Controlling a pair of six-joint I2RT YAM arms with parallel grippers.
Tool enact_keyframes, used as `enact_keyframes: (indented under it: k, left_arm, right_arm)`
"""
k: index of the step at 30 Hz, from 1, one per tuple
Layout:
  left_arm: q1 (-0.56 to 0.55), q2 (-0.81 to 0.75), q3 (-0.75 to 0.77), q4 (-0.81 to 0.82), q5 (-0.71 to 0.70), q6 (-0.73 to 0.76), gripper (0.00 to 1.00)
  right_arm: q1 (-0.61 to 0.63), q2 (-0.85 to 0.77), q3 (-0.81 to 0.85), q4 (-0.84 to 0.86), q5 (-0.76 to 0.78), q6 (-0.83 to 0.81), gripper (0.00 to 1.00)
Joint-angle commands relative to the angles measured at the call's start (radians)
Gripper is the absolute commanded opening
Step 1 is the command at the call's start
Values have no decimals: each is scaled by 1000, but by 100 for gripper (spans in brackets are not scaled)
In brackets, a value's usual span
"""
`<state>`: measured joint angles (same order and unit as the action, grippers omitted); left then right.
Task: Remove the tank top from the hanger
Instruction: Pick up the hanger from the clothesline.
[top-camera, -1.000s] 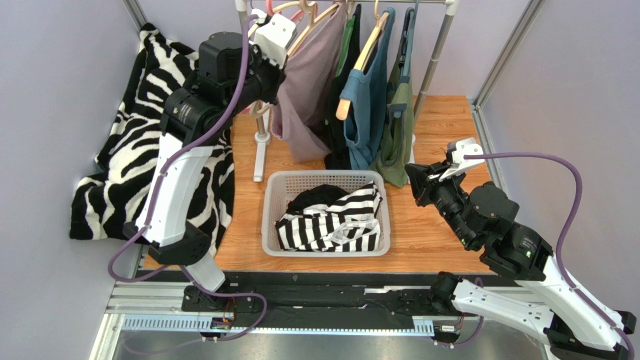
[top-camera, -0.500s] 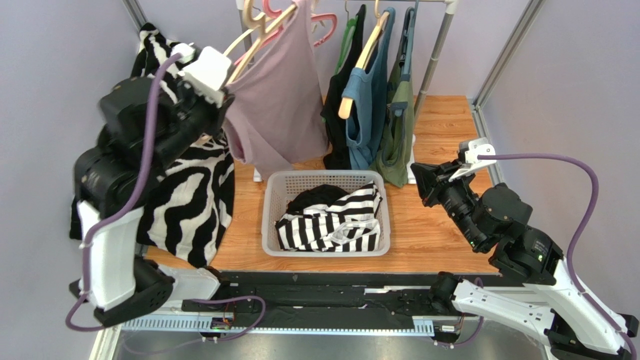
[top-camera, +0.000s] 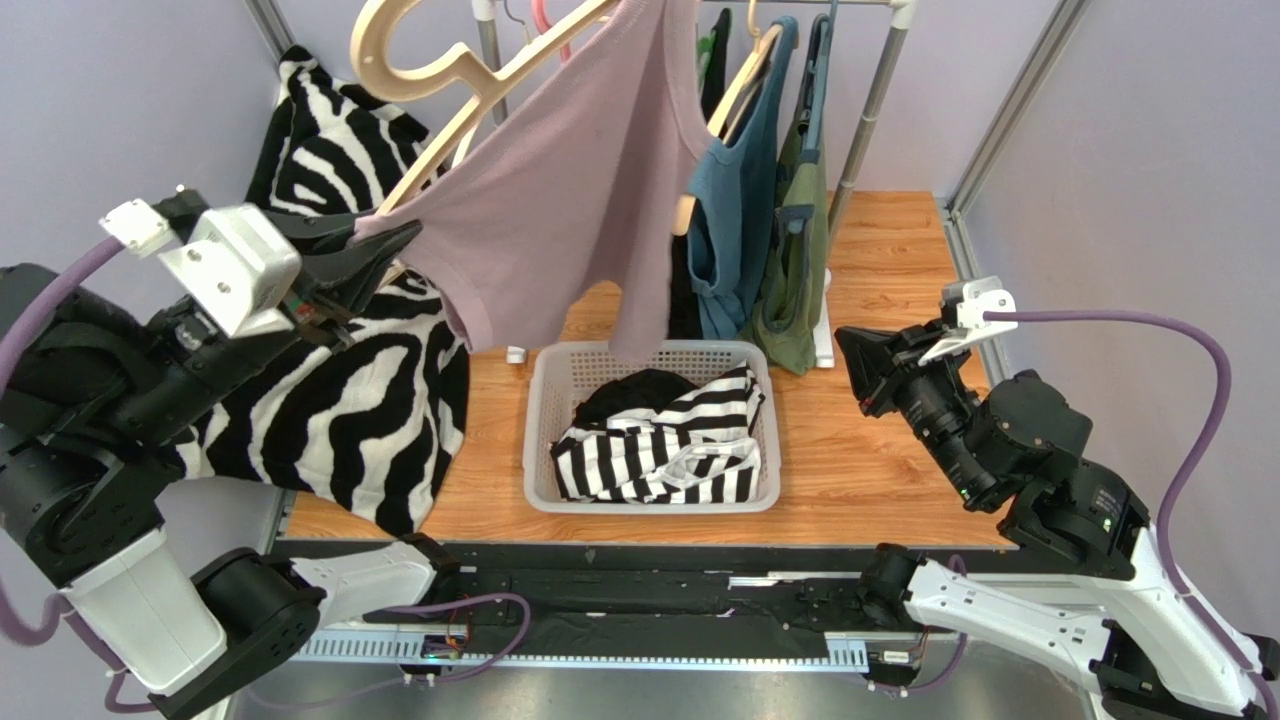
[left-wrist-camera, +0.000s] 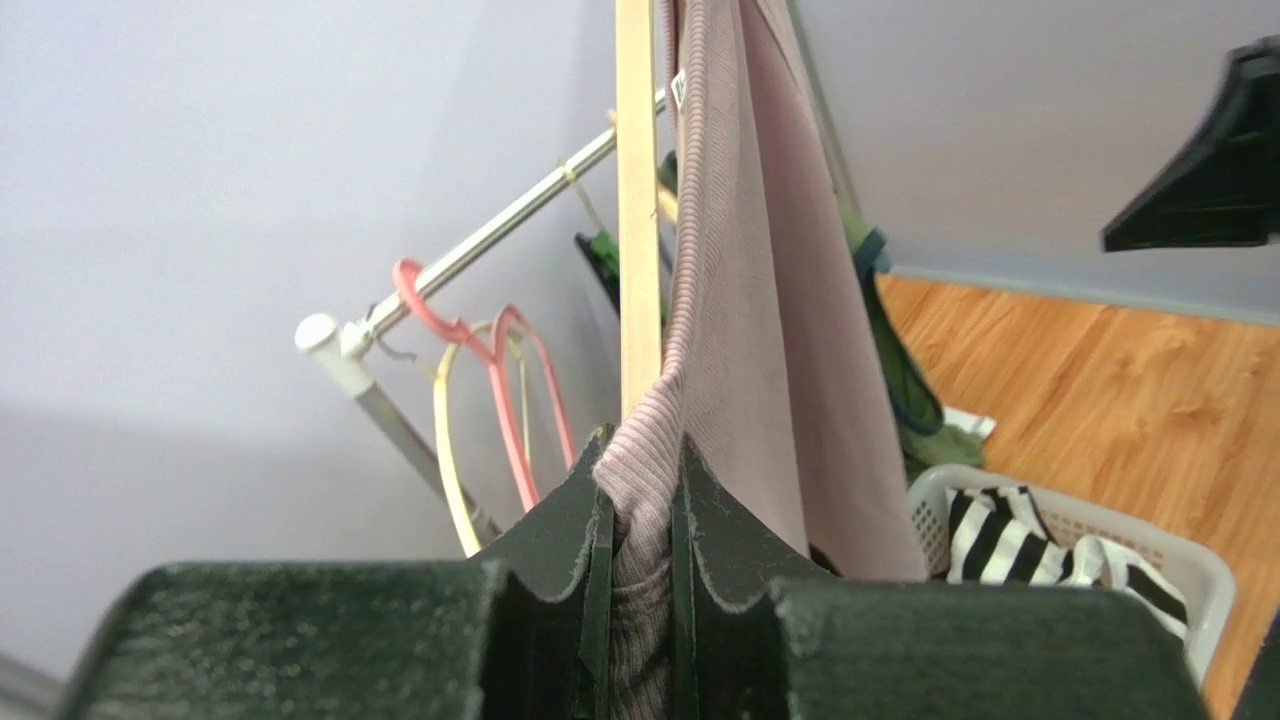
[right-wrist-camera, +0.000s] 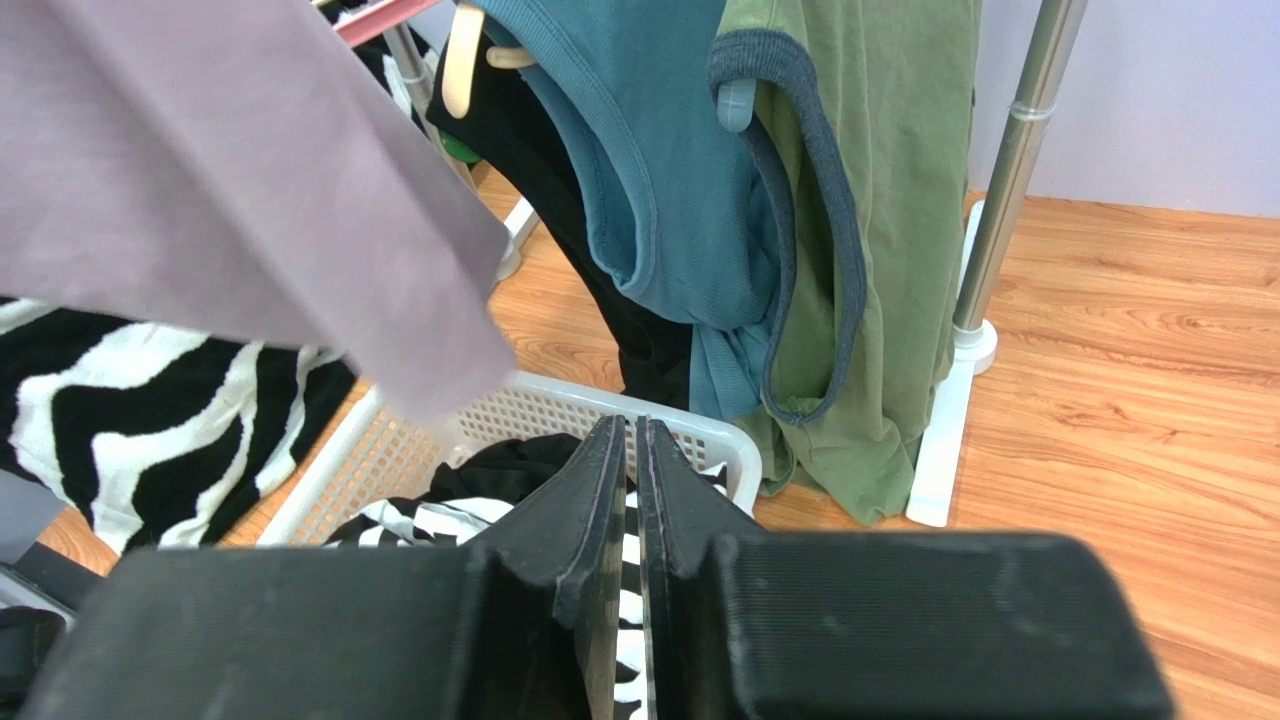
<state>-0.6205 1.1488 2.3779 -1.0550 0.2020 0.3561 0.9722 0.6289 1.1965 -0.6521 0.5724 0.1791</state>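
The mauve tank top (top-camera: 579, 180) hangs on a wooden hanger (top-camera: 436, 83), held high above the table's left side, off the rail. My left gripper (top-camera: 373, 249) is shut on the top's ribbed shoulder edge at the hanger's lower end. In the left wrist view the ribbed fabric (left-wrist-camera: 751, 300) is pinched between the fingers of the left gripper (left-wrist-camera: 642, 458), and the hanger's wooden arm (left-wrist-camera: 639, 195) rises just behind. My right gripper (top-camera: 854, 354) is shut and empty, low at the right of the basket; in the right wrist view (right-wrist-camera: 631, 443) it points toward the basket.
A white basket (top-camera: 547, 375) holds black and striped clothes at centre. A teal top (top-camera: 736, 210) and a green top (top-camera: 801, 255) hang on the rack (top-camera: 872, 105) behind. A zebra cloth (top-camera: 346, 390) drapes at left. Pink hangers (left-wrist-camera: 511, 390) stay on the rail.
My left arm has swung away from the rail toward the near left, carrying the hanger and tank top up and off the rail. My right arm has shifted slightly to the right.
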Motion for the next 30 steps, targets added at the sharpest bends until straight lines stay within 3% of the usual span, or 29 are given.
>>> enact_keyframes:
  k: [1,4,13,20,30]
  left_arm:
    - [-2,-63,-9,228,236,43,0]
    - [-4,-60,-11,217,286,6,0]
    - [-2,-44,-126,126,309,81,0]
    - [-2,-24,-223,96,222,179,0]
    - [-2,88,15,118,243,136,0]
  right_arm:
    - [-1,-26,25,12,12,20,11]
    - [-3,-32,21,9,11,22,11]
    - [-4,-75,2,3,10,22,11]
    - [-3,-106,0,45,17,-26,11]
    - [-3,-74,0,66,4,-47,11]
